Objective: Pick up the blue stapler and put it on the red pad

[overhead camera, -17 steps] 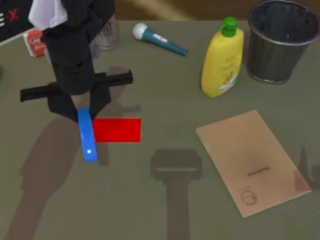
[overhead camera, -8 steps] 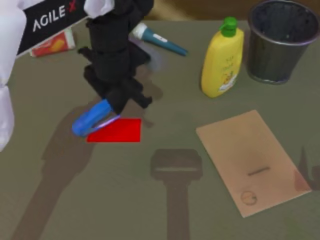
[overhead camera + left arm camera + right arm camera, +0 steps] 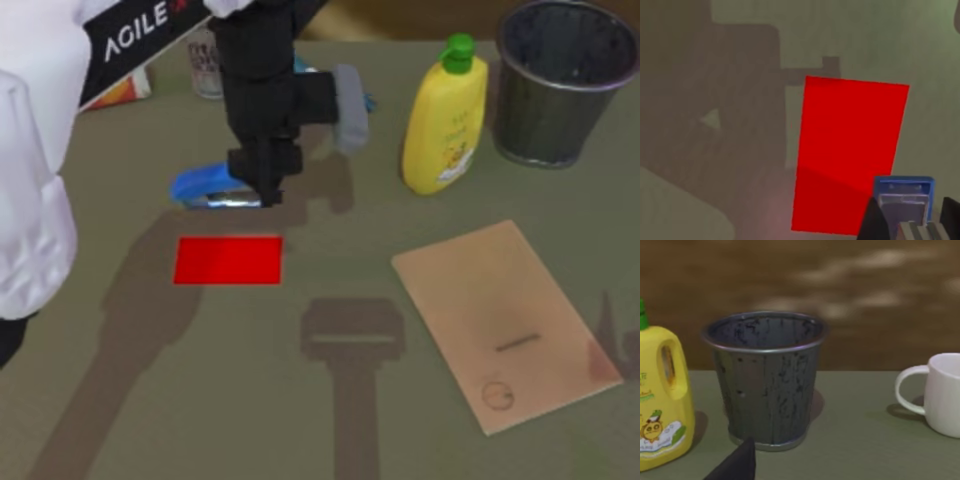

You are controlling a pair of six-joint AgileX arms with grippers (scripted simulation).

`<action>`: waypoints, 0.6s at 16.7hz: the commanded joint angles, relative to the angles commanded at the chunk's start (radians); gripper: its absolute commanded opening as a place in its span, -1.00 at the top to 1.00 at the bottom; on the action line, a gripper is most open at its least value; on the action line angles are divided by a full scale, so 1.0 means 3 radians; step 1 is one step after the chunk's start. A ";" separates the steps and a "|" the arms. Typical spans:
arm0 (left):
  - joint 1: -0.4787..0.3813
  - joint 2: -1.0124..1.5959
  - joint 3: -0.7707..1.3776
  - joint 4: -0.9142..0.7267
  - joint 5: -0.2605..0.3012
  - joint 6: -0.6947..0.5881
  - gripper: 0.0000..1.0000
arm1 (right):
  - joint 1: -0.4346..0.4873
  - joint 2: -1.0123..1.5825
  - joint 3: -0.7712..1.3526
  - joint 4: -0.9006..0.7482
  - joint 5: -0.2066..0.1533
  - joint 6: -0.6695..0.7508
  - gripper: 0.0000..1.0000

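Note:
The blue stapler (image 3: 208, 186) hangs above the table, lying left to right, just beyond the far edge of the red pad (image 3: 228, 260). My left gripper (image 3: 262, 188) is shut on the stapler's right end. In the left wrist view the stapler's blue end (image 3: 903, 192) sits between the dark fingers (image 3: 875, 222), over the near corner of the red pad (image 3: 850, 145). The pad lies flat and bare. My right arm is out of the top view; in its wrist view only one dark fingertip (image 3: 740, 462) shows.
A yellow bottle (image 3: 445, 115) and a dark grey bin (image 3: 565, 80) stand at the back right. A tan board (image 3: 505, 320) lies right of centre. A snack packet (image 3: 125, 92) and a small can (image 3: 205, 70) sit behind my left arm. A white mug (image 3: 940, 392) stands beside the bin.
My left gripper has turned and carried the stapler from the pad's left edge toward the back; the stapler now lies crosswise beyond the pad's far edge.

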 joint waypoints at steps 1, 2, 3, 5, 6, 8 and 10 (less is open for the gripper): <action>-0.0006 0.0008 0.0040 0.0003 0.0000 0.0095 1.00 | 0.0000 0.0000 0.0000 0.0000 0.0000 0.0000 -1.00; -0.0010 0.0013 0.0066 0.0005 0.0000 0.0153 1.00 | 0.0000 0.0000 0.0000 0.0000 0.0000 0.0000 -1.00; -0.0012 0.0015 0.0076 0.0006 0.0000 0.0178 1.00 | 0.0000 0.0000 0.0000 0.0000 0.0000 0.0000 -1.00; -0.0012 0.0015 0.0076 0.0006 0.0000 0.0178 1.00 | 0.0000 0.0000 0.0000 0.0000 0.0000 0.0000 -1.00; -0.0012 0.0015 0.0076 0.0006 0.0000 0.0178 1.00 | 0.0000 0.0000 0.0000 0.0000 0.0000 0.0000 -1.00; 0.0009 0.0001 0.0057 0.0018 -0.0003 0.0179 1.00 | 0.0000 0.0000 0.0000 0.0000 0.0000 0.0000 -1.00; 0.0028 -0.0006 -0.0067 0.0143 -0.0003 0.0187 1.00 | 0.0000 0.0000 0.0000 0.0000 0.0000 0.0000 -1.00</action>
